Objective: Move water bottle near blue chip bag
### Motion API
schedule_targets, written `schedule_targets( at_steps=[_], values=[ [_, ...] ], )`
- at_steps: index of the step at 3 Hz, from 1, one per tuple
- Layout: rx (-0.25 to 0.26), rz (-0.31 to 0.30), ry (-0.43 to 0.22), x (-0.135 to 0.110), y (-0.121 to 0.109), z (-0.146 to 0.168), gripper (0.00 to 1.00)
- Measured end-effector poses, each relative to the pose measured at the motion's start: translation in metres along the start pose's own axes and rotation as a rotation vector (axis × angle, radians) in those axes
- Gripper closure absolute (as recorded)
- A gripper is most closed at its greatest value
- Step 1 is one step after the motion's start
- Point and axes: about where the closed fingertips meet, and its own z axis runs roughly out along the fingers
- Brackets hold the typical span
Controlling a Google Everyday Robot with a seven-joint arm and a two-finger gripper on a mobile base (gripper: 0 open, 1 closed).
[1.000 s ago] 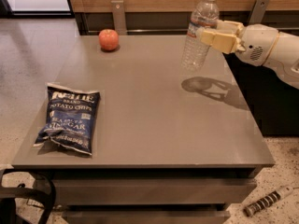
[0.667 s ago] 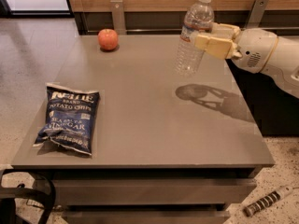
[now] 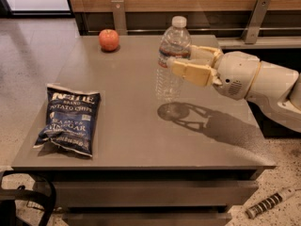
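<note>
The water bottle point(image 3: 172, 55) is clear and ribbed with a white cap. It is upright, held above the grey table point(image 3: 141, 126) at its middle right; its shadow lies on the tabletop below. My gripper point(image 3: 181, 61) comes in from the right and is shut on the bottle's middle, with one cream finger point(image 3: 190, 72) in front of it and one behind. The blue chip bag point(image 3: 69, 118) lies flat near the table's front left corner, well to the left of the bottle.
A red apple point(image 3: 108, 39) sits at the table's back left. A wooden wall with metal brackets point(image 3: 256, 18) runs behind the table. A ribbed dark object point(image 3: 268, 204) lies on the floor at front right. Part of a black chair stands at front left.
My gripper has carried the bottle leftward and forward over the table, toward the middle. The chip bag and the apple have not moved.
</note>
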Motion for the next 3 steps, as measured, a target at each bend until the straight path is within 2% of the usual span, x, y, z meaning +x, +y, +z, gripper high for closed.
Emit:
schedule_targets(
  at_steps=[1,2,3],
  values=[
    [-0.059,0.003,0.034,0.011,0.045,0.013,1.0],
    [-0.176,0.005,0.059,0.025,0.089,0.028,1.0],
    [-0.252,-0.012,0.064,0.031,0.11,0.034,1.0]
  ],
)
